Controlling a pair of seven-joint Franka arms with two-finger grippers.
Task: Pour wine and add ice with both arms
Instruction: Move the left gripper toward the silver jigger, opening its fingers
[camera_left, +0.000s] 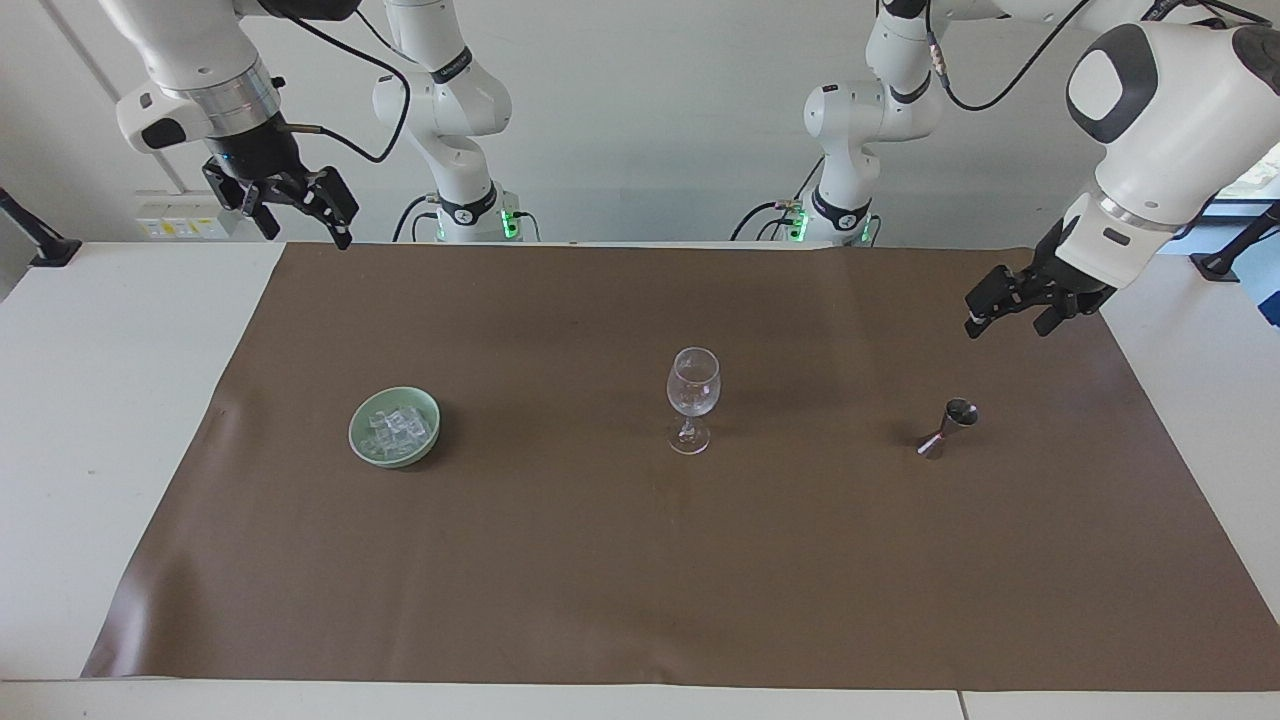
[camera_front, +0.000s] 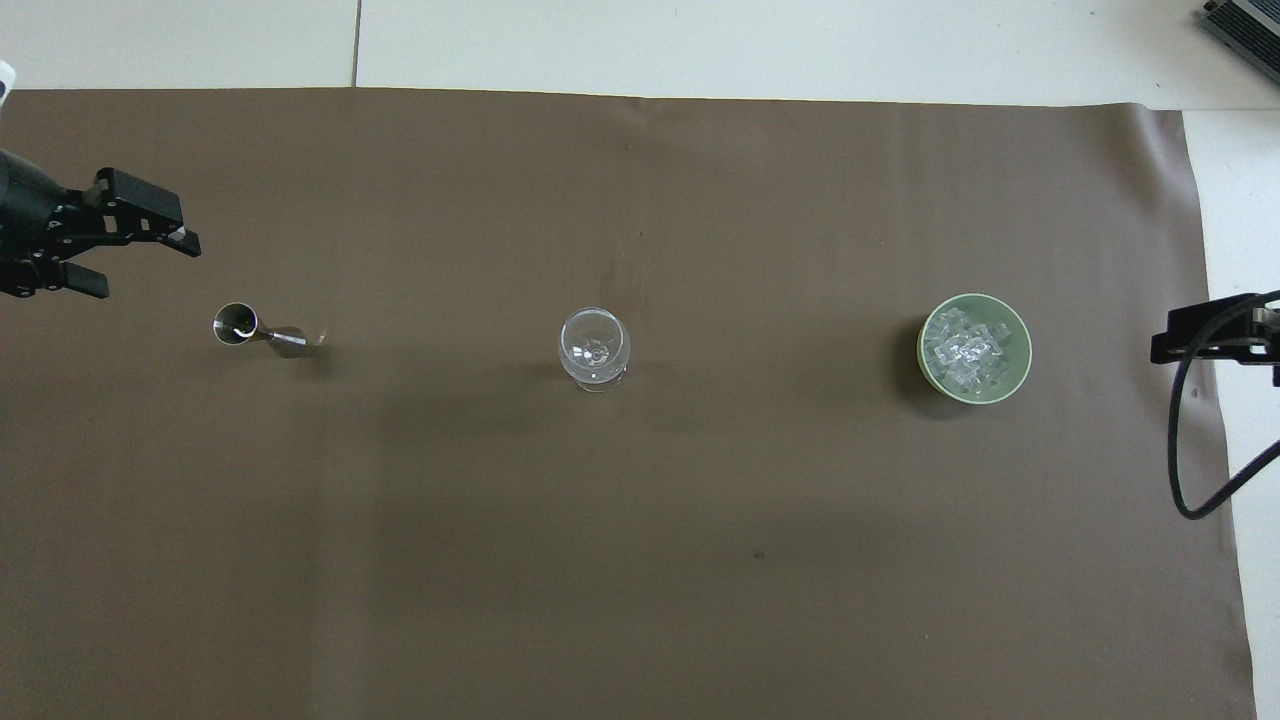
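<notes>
Opening step: left gripper (camera_left: 1005, 315), fingers spread, hangs upper right above the jigger (camera_left: 948, 427). Right gripper (camera_left: 295, 210), also spread, waits upper left. Ice (camera_left: 396, 428) sits in the bowl (camera_left: 362, 440), centre-left. Next: descend, grasp jigger.

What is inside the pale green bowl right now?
The green bowl holds a heap of clear ice cubes, nothing else visible. The cubes cover its bottom, so anything beneath them cannot be seen.
</notes>
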